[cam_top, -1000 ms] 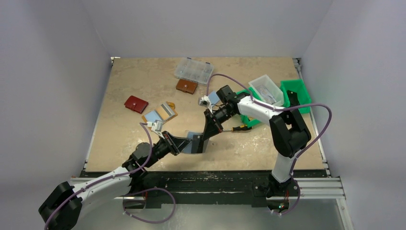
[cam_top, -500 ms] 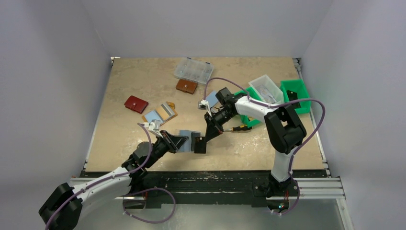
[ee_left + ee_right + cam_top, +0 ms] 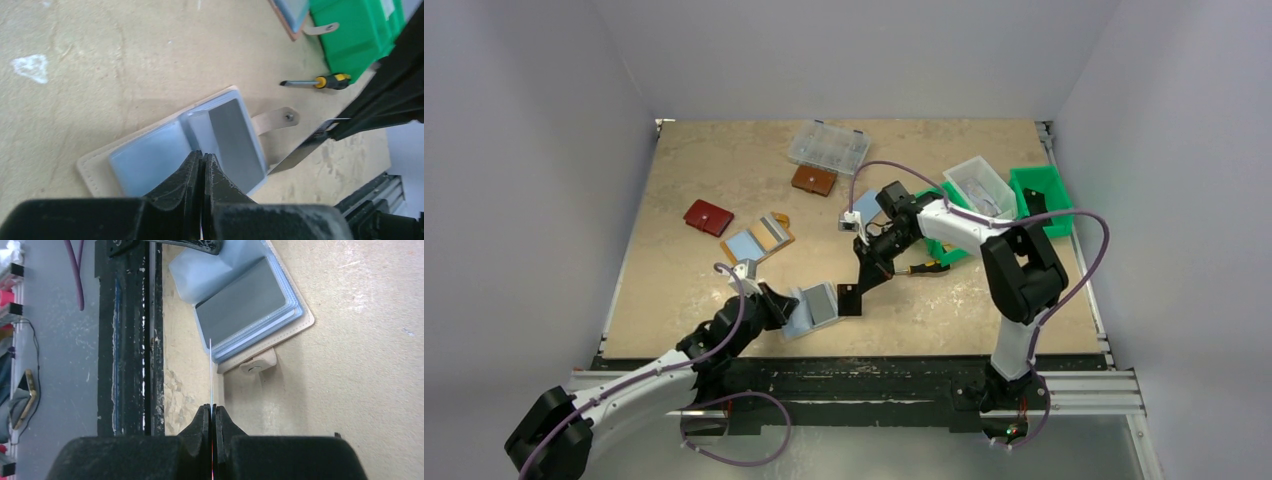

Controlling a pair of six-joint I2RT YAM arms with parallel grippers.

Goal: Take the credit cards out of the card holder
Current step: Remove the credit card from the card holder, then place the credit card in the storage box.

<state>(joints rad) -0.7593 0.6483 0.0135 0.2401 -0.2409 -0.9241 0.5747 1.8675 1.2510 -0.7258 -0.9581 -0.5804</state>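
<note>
Steadying tan folding card holder (image 3: pixel 819 305) at near edge of desk (image 3: pixel 724 170) | left pincer (image 3: pixel 201 159) pinches its pale-blue sleeve (image 3: pixel 150 160), anchoring it | right pincer (image 3: pixel 212 412) pinches thin dark card (image 3: pixel 848 299), clear of holder.

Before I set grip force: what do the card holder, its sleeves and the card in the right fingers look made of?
The card holder: matte tan leather or imitation; soft bent tab. The sleeves: glossy pale-blue translucent plastic; grey card shows through. The card in the right fingers: likely stiff plastic, dark, smooth, flat though pinched at one edge.
</note>
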